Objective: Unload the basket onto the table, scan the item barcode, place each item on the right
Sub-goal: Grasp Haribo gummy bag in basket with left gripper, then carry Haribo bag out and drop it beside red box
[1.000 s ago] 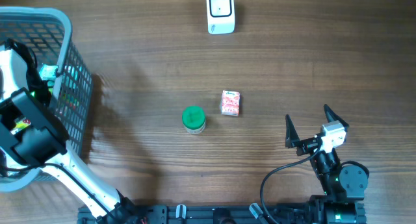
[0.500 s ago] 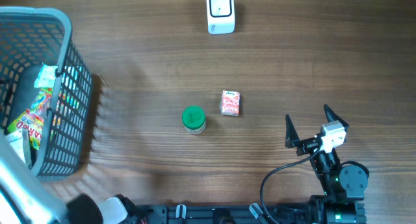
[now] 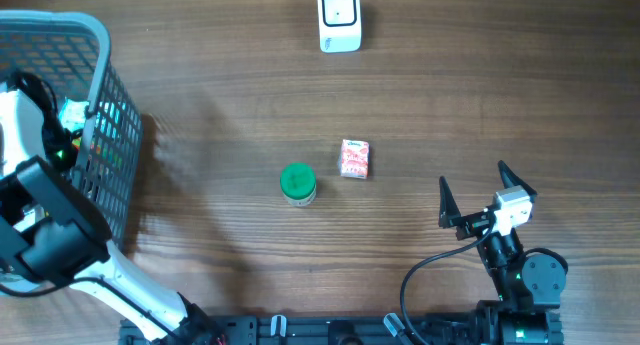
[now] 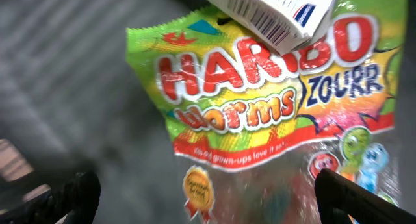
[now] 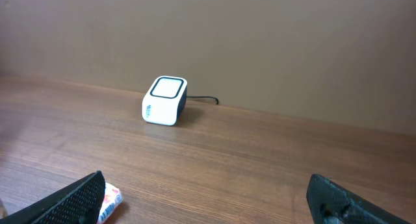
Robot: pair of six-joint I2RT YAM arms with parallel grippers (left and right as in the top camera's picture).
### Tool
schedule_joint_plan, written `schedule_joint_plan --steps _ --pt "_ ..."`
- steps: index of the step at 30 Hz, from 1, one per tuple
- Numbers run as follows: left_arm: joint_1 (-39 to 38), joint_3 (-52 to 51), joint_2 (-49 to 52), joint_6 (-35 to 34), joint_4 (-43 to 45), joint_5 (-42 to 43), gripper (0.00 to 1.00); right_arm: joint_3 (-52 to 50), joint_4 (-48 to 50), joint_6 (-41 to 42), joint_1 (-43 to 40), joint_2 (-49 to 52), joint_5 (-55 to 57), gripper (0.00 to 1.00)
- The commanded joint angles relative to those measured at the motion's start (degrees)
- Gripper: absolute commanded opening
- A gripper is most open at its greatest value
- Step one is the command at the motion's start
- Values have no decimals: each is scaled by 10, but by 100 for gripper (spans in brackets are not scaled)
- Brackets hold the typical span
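Note:
My left gripper (image 4: 211,199) is open inside the grey basket (image 3: 92,27) at the table's left, hovering over a green and yellow gummy-worms bag (image 4: 260,100). A white box with a printed barcode (image 4: 273,10) lies across the bag's top edge. Nothing sits between the left fingers. From overhead the left arm (image 3: 40,220) covers most of the basket. The white scanner (image 3: 339,18) stands at the back centre, also visible in the right wrist view as the scanner (image 5: 164,100). My right gripper (image 3: 473,180) is open and empty near the front right.
A green-lidded tub (image 3: 298,183) and a small red carton (image 3: 355,158) stand mid-table between the basket and the right arm. The carton (image 5: 110,199) shows beside the right gripper's left finger. The scanner's cable runs off the back edge.
Half a second ago the left arm was swung out toward the near-left corner, exposing the basket's contents; it is back over the basket now. The right arm has not moved.

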Motion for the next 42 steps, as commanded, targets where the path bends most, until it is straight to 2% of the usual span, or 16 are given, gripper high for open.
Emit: schedule_joint_plan --steps 1,5,6,7,8,9,15,21,24,27,28,30,31,34,36,42 --pt "2 -3 43 9 16 -5 100 -1 1 8 4 -4 5 100" --pt "2 -45 72 104 95 -3 100 -1 1 9 4 -4 5 100" --pt "2 -58 76 130 96 -3 86 -1 1 8 4 -4 5 100" --pt "2 -67 78 142 96 -3 43 -1 1 8 4 -4 5 100" --pt "2 -70 78 167 96 -4 16 -1 1 8 4 -4 5 100" --pt "2 -70 78 192 101 -3 4 -1 1 8 4 -4 5 100" --pt "4 -34 -8 302 78 -12 4 -1 1 9 4 -4 5 100" --pt "4 86 -271 352 37 0 4 -1 1 9 4 -4 5 100" --pt "1 88 -416 350 34 64 4 -1 1 8 4 -4 5 100" --pt "-89 87 -504 406 48 210 4 -1 1 9 4 -4 5 100" --pt "-132 87 -501 443 62 251 4 -1 1 9 4 -4 5 100" --pt "-257 87 -471 591 104 334 4 -1 1 8 4 -4 5 100" --pt "-343 87 -438 720 114 374 4 -1 1 9 4 -4 5 100" --pt "-524 87 -324 933 79 383 4 -1 1 9 4 -4 5 100" --pt "-621 87 -210 981 83 382 4 -1 1 9 4 -4 5 100" --pt "-716 87 -32 1009 168 376 4 -1 1 8 4 -4 5 100"
